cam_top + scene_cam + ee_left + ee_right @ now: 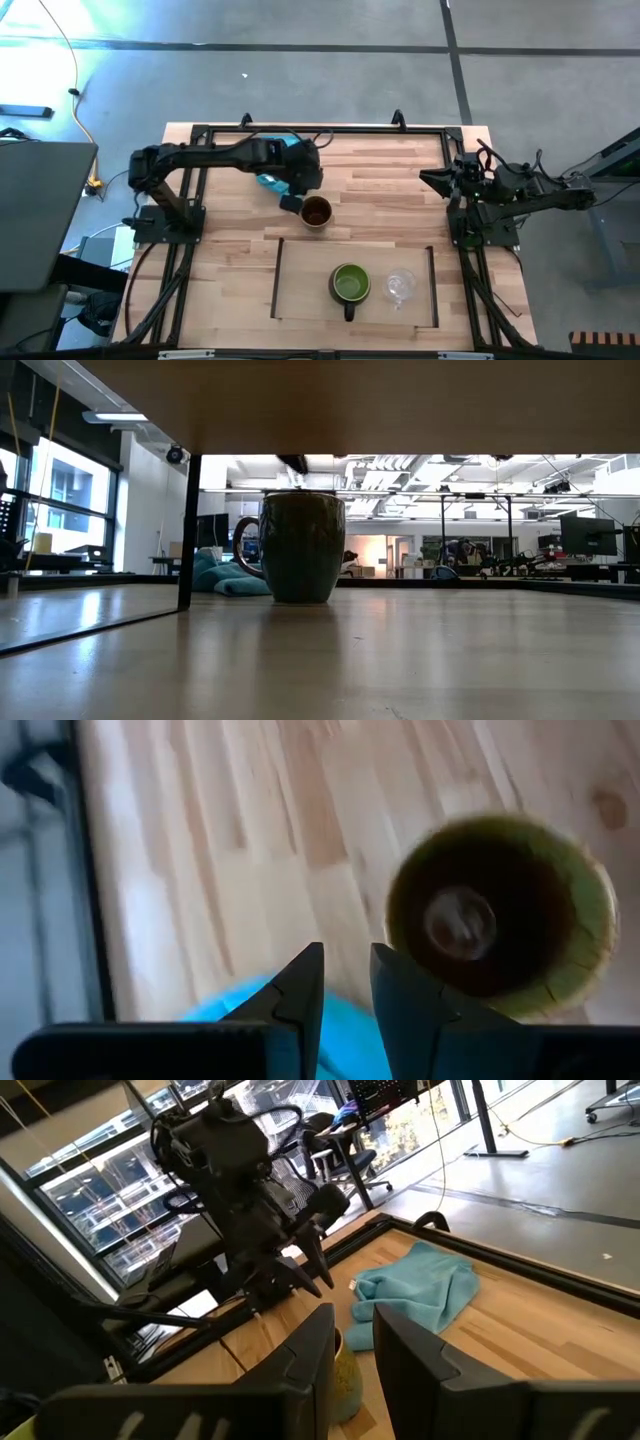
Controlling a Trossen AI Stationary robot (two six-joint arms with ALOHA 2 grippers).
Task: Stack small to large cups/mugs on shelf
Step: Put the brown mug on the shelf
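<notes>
The left pincer [291,201] is being held nearly closed and empty beside the brown handled ceramic mug [316,212] on the striped wooden counter [380,190]. The green handled mug [350,284] and small clear glass cup [401,287] are sitting on the pale wooden shelf board [300,280]. The right pincer [428,179] is being kept narrowly parted, gripping nothing, at the counter's right edge.

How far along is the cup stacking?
The green mug and clear glass cup stand side by side on the shelf, unstacked. The left gripper hovers beside the brown mug on the tabletop; the right gripper waits at the right edge. All nesting remains.
</notes>
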